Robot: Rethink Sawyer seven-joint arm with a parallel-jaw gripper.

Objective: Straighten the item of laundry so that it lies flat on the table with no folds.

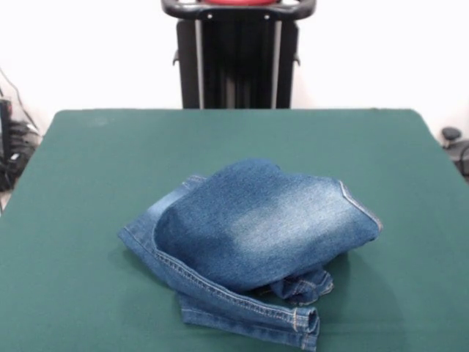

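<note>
The item of laundry, a pair of small blue denim jeans with a faded pale patch, lies bunched and folded over itself near the middle of the table, slightly toward the front edge. One folded layer covers the rest, and a hemmed, stitched edge curls under at the front. Orange-tan stitching runs along the lower left seam. No gripper or arm shows in the front view.
The dark green table top spreads wide on all sides of the jeans. Cables and dark equipment sit off the table at the far left and far right edges.
</note>
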